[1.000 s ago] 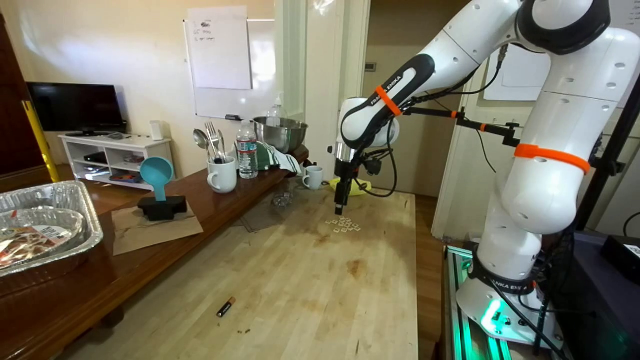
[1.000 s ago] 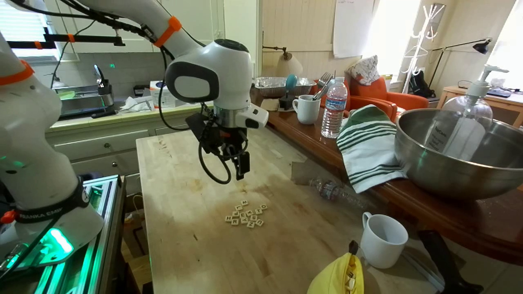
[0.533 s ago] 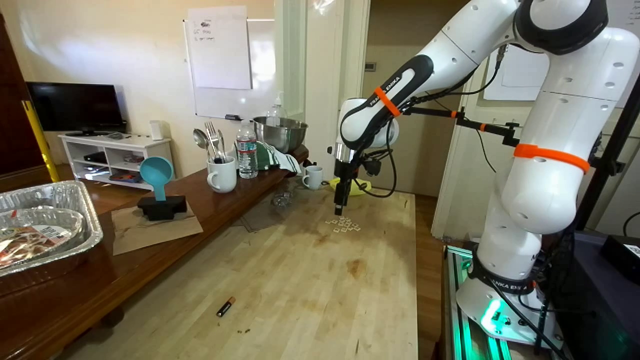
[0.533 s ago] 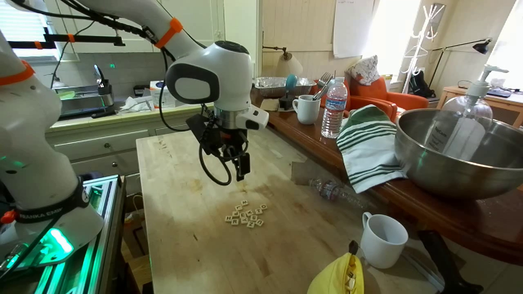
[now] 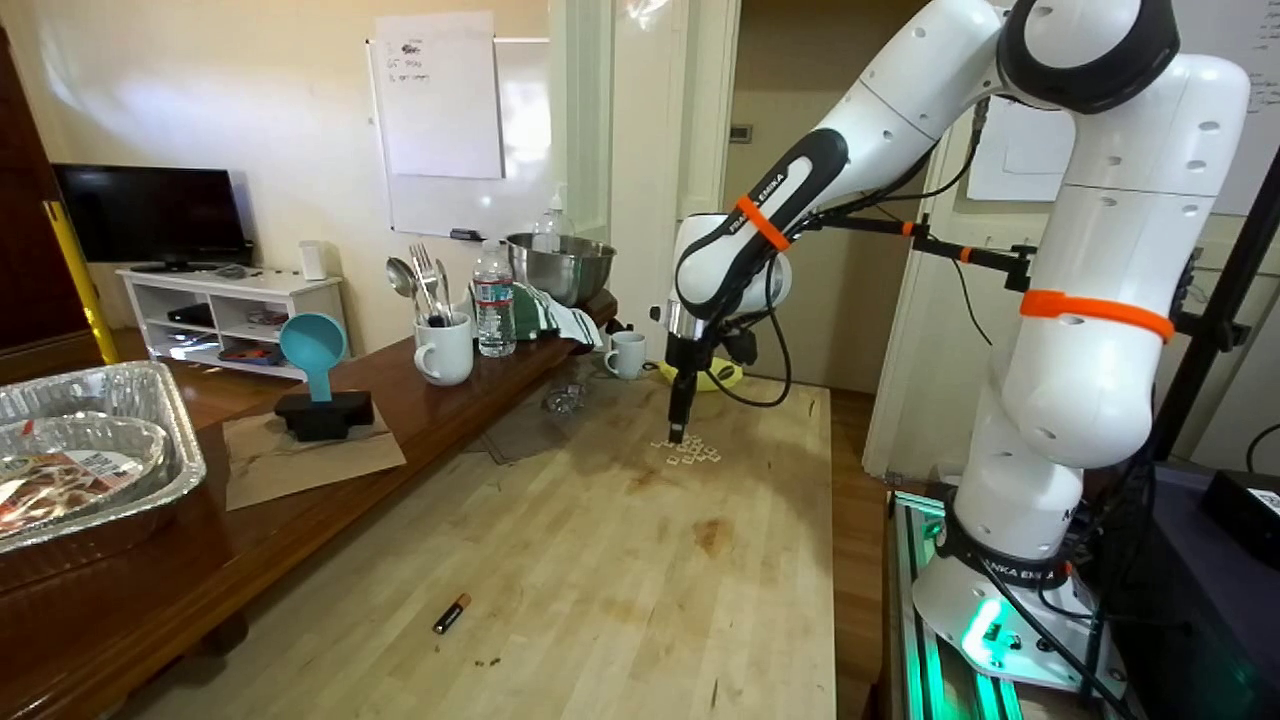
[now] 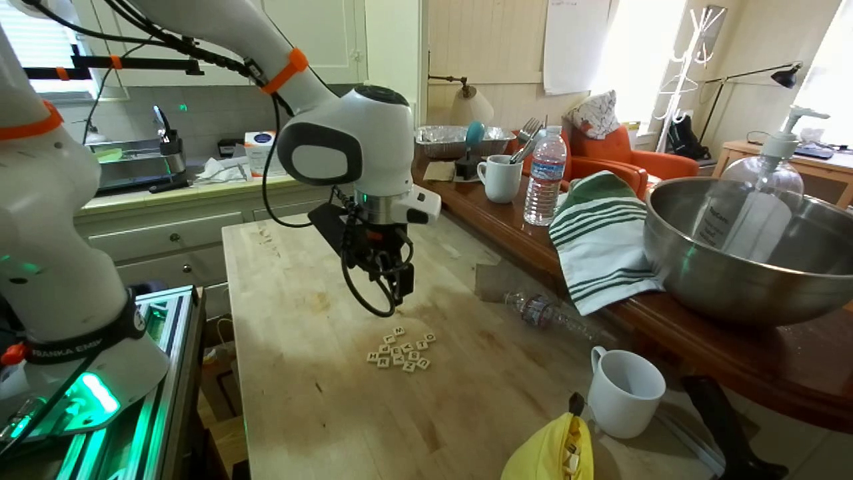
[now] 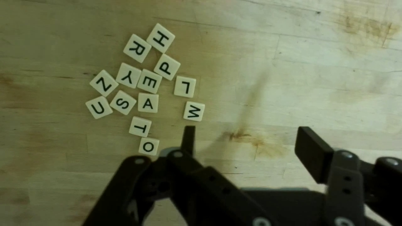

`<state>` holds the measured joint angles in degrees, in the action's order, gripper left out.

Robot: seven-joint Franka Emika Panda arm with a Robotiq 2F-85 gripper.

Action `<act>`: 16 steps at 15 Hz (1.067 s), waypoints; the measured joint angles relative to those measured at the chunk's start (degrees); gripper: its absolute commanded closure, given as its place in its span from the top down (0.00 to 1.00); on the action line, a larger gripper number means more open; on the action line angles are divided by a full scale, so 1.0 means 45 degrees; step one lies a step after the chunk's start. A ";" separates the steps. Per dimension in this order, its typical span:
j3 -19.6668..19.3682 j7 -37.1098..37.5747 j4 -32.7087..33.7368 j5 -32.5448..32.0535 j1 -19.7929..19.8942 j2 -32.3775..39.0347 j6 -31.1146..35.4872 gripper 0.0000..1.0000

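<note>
Lying face up in a loose cluster on the worktop (image 6: 300, 413), the letter tiles (image 7: 149, 82) seem spread so that each can be read. They are cream squares with bold black capitals, turned at many angles, several touching at edges or corners. Beyond the cluster's edge, the fingers (image 7: 314, 153) hang above the worktop, wide apart with nothing between them, nearest to the tile marked M or W (image 7: 194, 111). Farther off, a yellow pouch (image 6: 543, 450) gapes on pale pieces (image 6: 572, 461), probably storage for such tiles, beside an upright white mug (image 6: 620, 412).
</note>
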<state>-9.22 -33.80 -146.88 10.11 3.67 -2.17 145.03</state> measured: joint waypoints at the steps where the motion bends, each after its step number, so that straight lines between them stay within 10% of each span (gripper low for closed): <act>1: 0.0023 -0.0197 0.0008 0.0000 0.0002 0.0174 0.0167 0.44; 7: 0.0206 -0.1539 0.0129 -0.0112 0.0050 0.1154 0.1171 0.00; 16: 0.0554 -0.2560 0.0374 -0.1218 0.0524 0.2252 0.2543 0.00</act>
<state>-6.72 -45.32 -145.19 4.62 6.03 7.96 156.47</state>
